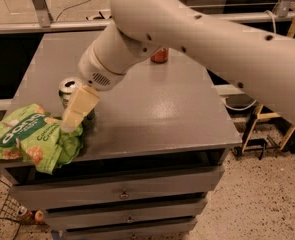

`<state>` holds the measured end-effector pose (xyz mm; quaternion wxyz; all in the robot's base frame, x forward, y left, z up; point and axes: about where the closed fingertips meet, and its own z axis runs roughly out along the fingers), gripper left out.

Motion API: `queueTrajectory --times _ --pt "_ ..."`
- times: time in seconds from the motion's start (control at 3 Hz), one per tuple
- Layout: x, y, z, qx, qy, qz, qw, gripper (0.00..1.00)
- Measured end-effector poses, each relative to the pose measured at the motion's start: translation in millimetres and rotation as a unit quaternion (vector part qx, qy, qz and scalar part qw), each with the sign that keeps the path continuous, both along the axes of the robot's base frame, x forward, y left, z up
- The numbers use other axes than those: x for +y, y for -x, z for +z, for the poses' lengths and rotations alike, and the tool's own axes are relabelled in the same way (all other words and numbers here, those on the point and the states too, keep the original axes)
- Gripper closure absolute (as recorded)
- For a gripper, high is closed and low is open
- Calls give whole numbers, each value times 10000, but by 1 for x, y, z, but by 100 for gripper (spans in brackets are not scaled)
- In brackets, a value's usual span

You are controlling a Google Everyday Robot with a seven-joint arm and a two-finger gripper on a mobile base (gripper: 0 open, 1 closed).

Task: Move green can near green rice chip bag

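Observation:
The green can [68, 88] stands upright on the grey cabinet top [152, 114] near its left front, with its silver top showing. It stands right beside the green rice chip bag [29, 136], which lies at the front left corner and overhangs the edge. My gripper [77, 115] reaches down from the big white arm [187, 29] and covers the can's front and right side. It also sits just over the bag's right end. The lower part of the can is hidden behind the gripper.
A red can [159, 56] stands at the back of the cabinet top, partly hidden by the arm. Drawers [122, 194] run below the front edge. A wooden stool frame [267, 129] stands on the floor to the right.

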<state>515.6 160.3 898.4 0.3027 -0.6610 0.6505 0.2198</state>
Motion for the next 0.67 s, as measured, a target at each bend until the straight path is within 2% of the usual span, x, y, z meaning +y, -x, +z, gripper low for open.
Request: queueTrajectory --times 0.33,0.67 --pt "-42 -4 9 -237 295 -244 9990 0" --pt "-95 -12 9 -291 300 -546 9976 0"
